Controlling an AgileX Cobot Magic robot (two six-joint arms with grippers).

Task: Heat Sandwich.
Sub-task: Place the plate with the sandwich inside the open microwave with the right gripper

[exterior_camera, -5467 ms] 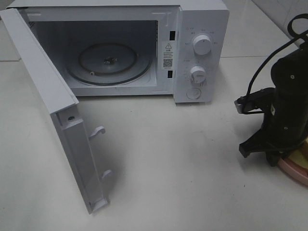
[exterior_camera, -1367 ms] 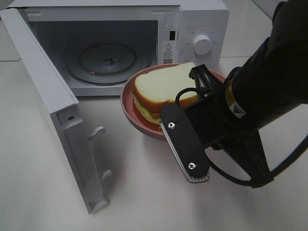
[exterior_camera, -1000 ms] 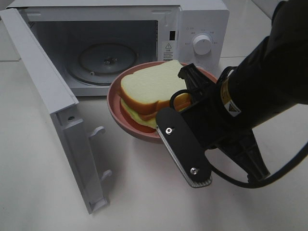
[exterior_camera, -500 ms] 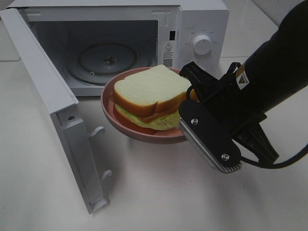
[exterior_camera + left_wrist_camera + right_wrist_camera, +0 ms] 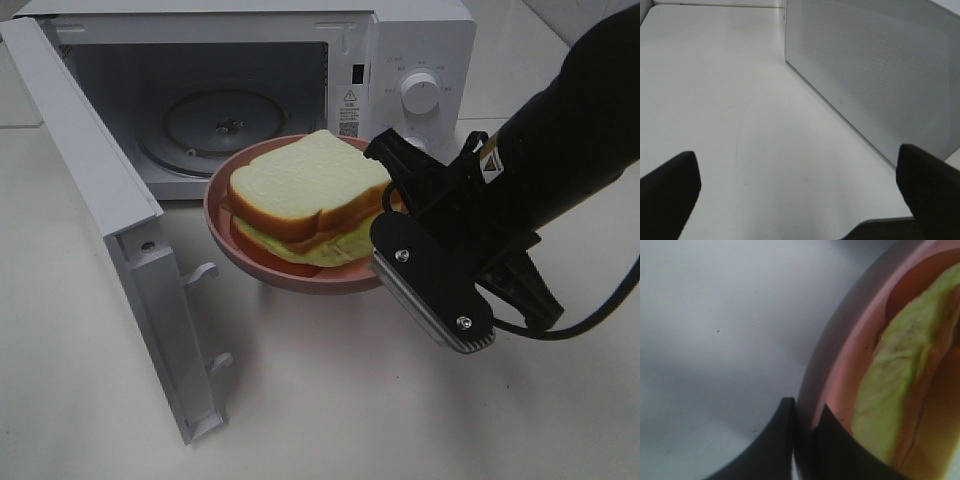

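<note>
The sandwich [image 5: 300,195] lies on a pink plate [image 5: 225,235] a little larger than it, its pale green and orange filling showing under the top slice. The plate hangs just in front of the open microwave [image 5: 420,60], clear of the surface [image 5: 330,400] to judge by the shadow beneath it, and not yet inside. The right pincer [image 5: 804,435] is clenched on the plate's rim, one finger outside the wall and one inside, at the side away from the oven's door [image 5: 90,180]. That door stands swung wide on the left, and the glass turntable [image 5: 225,125] inside is bare. The left pincer [image 5: 800,187] is released, jaws spread wide with nothing between them, over bare surface well away from the plate.

The step in hand looks like loading: carrying the plate into the cavity. The next move calls for keeping the plate level, since a one-sided rim grip may let it tip, passing it through the opening without clipping the frame, then lowering it onto the turntable before letting go. Shutting the door and setting the dials [image 5: 420,92] remain.
</note>
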